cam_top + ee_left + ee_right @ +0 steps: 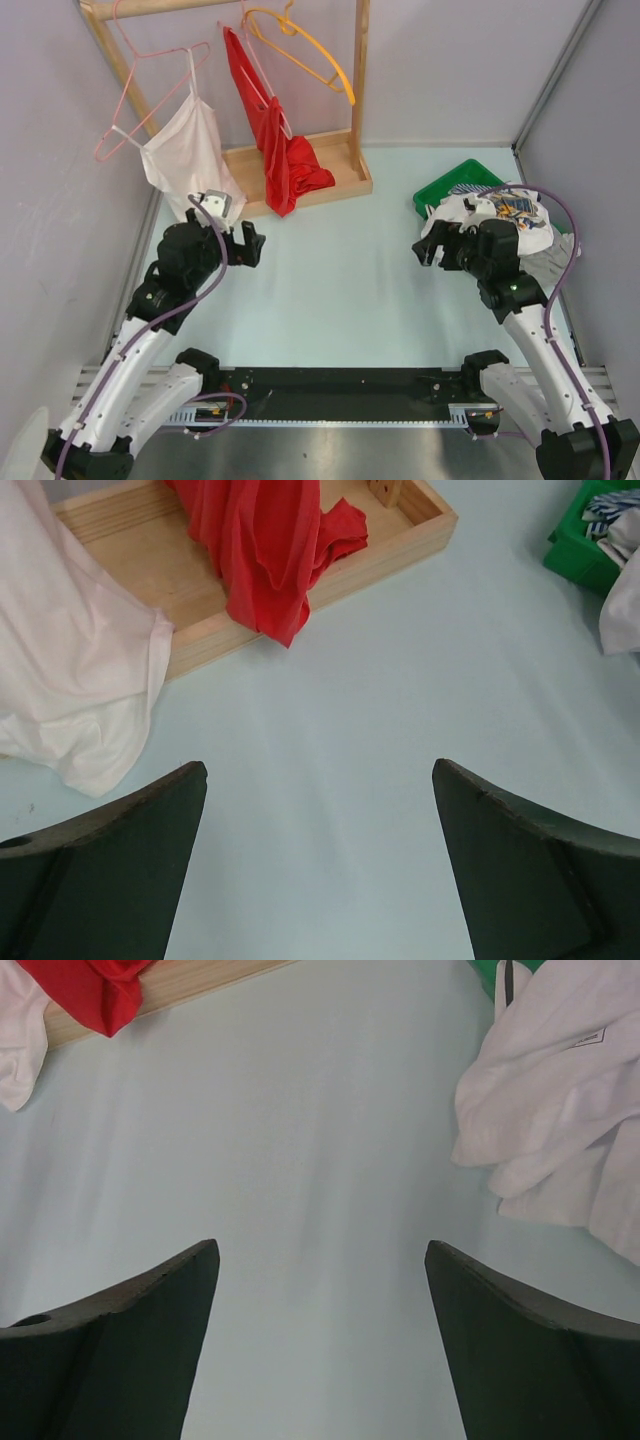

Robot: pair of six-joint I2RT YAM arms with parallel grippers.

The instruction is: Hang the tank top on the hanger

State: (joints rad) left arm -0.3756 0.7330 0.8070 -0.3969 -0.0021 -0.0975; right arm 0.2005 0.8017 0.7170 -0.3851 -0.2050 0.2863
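The small white-pink tank top (185, 150) hangs by its straps from the thin pale pink hanger (101, 151), which hangs at the left of the wooden rack. Its hem reaches down to the table; it also shows in the left wrist view (70, 670) and at the right wrist view's top left corner (20, 1020). My left gripper (250, 245) is open and empty just right of the hem, over bare table (320, 780). My right gripper (428, 250) is open and empty over the table at the right (320, 1255).
A red garment (275, 140) and an orange-yellow hanger (310, 50) hang on the rack, whose wooden base (340, 170) lies at the back. A green bin (450, 185) and a heap of white-grey clothes (500, 215) sit behind my right arm.
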